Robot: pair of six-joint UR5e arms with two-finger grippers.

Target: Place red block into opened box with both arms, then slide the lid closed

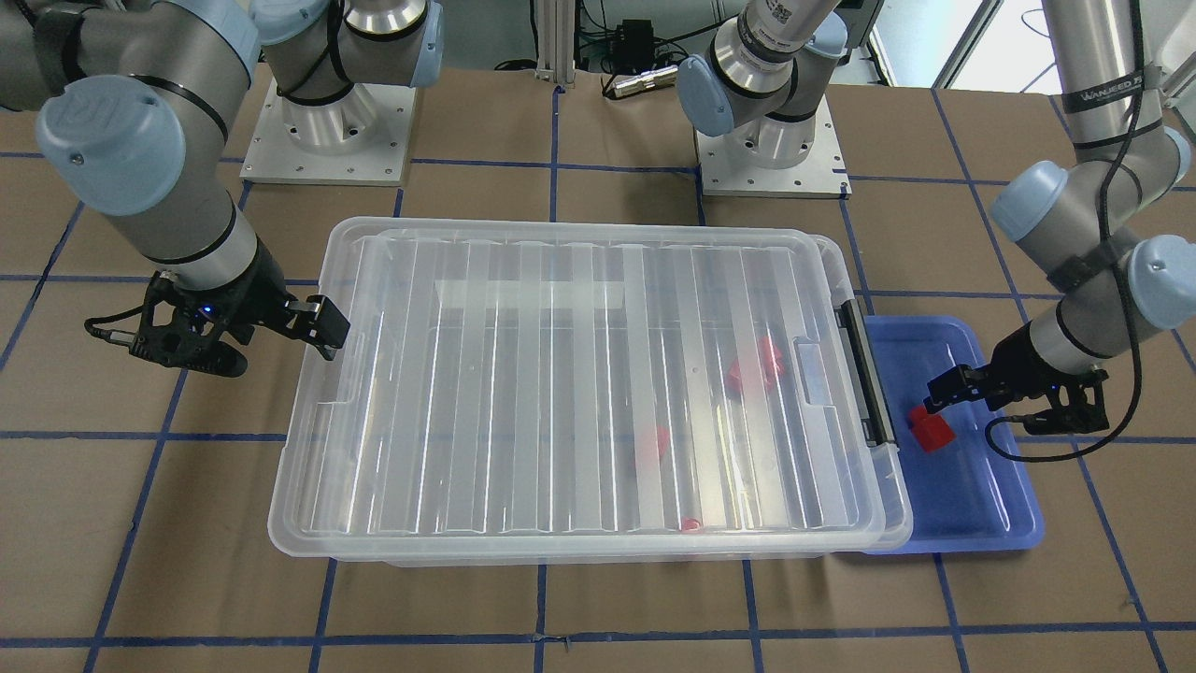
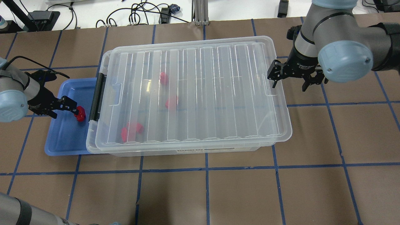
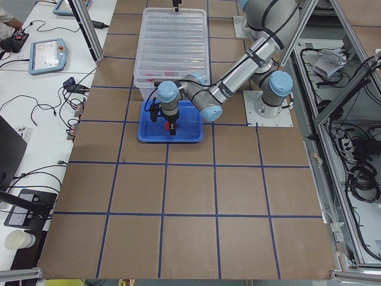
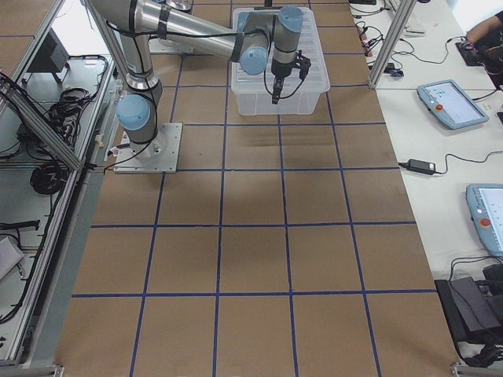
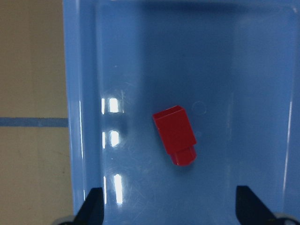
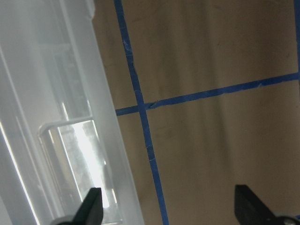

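Observation:
The red block (image 5: 176, 136) lies loose in a blue tray (image 2: 62, 140), beside the box's black handle (image 2: 95, 97). My left gripper (image 2: 62, 110) hangs open just above it, holding nothing. The clear box (image 2: 187, 150) wears the ribbed lid (image 2: 200, 90), which is shifted slightly toward my right, so a narrow strip of rim is bare at the handle end. Other red pieces (image 2: 171, 102) show through the lid. My right gripper (image 2: 288, 85) is open at the lid's far short end, one finger (image 6: 91, 208) over the lid's edge, the other over the table.
Both arm bases (image 1: 322, 140) (image 1: 771, 150) stand behind the box. The brown table carries a blue tape grid (image 2: 206, 168), with open surface in front of the box. Side benches with tablets and cables (image 3: 47, 53) flank the table.

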